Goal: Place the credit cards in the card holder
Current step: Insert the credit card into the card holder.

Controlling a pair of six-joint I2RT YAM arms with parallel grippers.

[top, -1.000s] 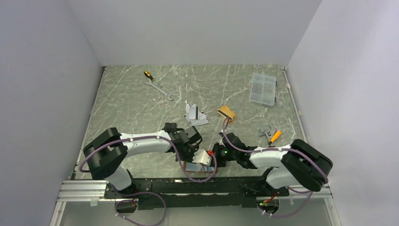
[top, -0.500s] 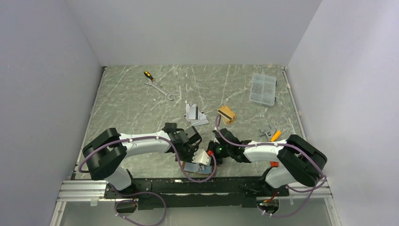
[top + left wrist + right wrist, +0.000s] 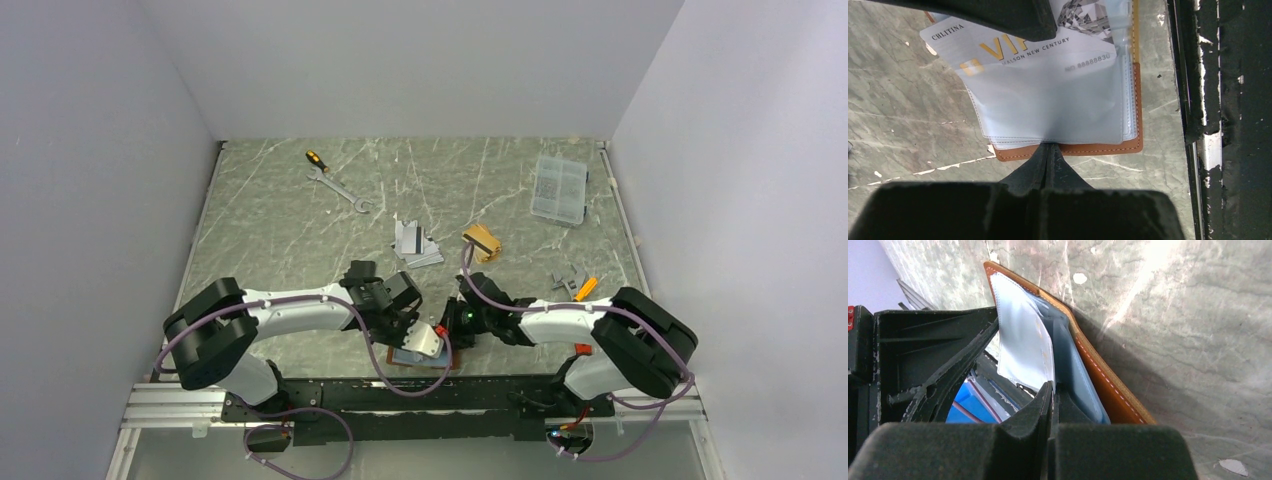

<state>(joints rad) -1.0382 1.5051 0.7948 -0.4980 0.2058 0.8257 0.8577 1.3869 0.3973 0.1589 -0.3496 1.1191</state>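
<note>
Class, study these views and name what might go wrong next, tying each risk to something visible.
1. Both the left gripper and right gripper are shut on thin clear sleeves of the card holder; pulling apart may tear them.
2. The silver card sits only partly inside and may slide out.

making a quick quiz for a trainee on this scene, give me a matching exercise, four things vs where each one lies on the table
Things:
1. card holder
2. clear parts box
3. long wrench
4. gold-orange cards

Places:
a. far right part of the table
b. far left, beside a screwdriver
c. middle, just right of the grey cards
d. near edge, opened, clear sleeves showing

Pairs: 1-d, 2-a, 3-b, 4-c
</note>
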